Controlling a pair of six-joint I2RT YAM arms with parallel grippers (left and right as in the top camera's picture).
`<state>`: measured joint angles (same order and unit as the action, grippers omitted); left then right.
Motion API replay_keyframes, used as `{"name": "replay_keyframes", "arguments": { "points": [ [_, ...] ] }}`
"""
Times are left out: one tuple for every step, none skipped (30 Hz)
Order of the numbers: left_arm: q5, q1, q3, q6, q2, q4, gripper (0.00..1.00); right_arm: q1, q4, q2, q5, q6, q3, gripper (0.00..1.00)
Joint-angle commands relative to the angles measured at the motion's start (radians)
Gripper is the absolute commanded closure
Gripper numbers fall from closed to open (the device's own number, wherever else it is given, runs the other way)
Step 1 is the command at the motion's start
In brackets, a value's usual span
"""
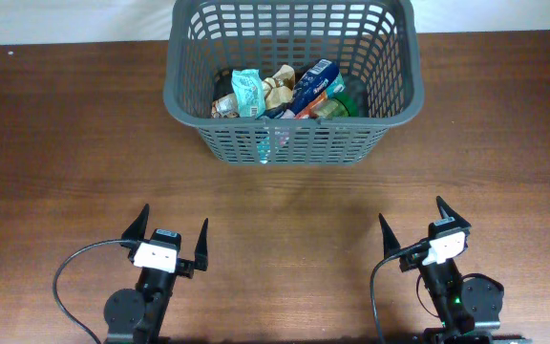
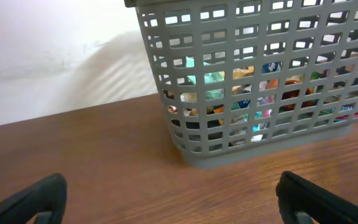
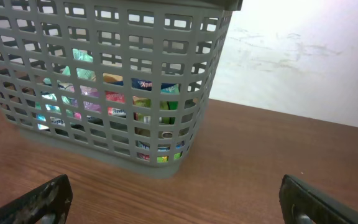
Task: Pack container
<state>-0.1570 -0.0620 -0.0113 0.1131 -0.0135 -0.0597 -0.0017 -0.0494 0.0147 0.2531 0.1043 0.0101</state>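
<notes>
Near edge: left gripper (image 1: 173, 229) and right gripper (image 1: 411, 222) hung well apart over the wooden table (image 1: 65, 143), both spread wide with nothing between them. The arm bases were cut off by the frame, and the wrist views caught only the tips in the bottom corners. Farther off, centred at the far side, stood the container (image 1: 294, 143), its far rim cropped overhead. Inside lay jumbled snack packets (image 1: 289, 91), labels unreadable, mere scraps of colour through the lattice.
</notes>
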Motion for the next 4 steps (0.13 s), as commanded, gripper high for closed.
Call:
{"name": "replay_keyframes", "arguments": {
  "points": [
    [0.007, 0.006, 0.002, 0.016, 0.008, -0.008, 0.01, 0.008, -0.007, -0.011, 0.005, -0.007, -0.005, 0.01],
    [0.007, 0.006, 0.002, 0.016, 0.008, -0.008, 0.01, 0.008, -0.007, -0.011, 0.005, -0.007, -0.005, 0.01],
    [0.007, 0.006, 0.002, 0.016, 0.008, -0.008, 0.01, 0.008, -0.007, -0.011, 0.005, -0.007, -0.005, 0.01],
    [0.007, 0.006, 0.002, 0.016, 0.008, -0.008, 0.01, 0.008, -0.007, -0.011, 0.005, -0.007, -0.005, 0.01]
  ]
}}
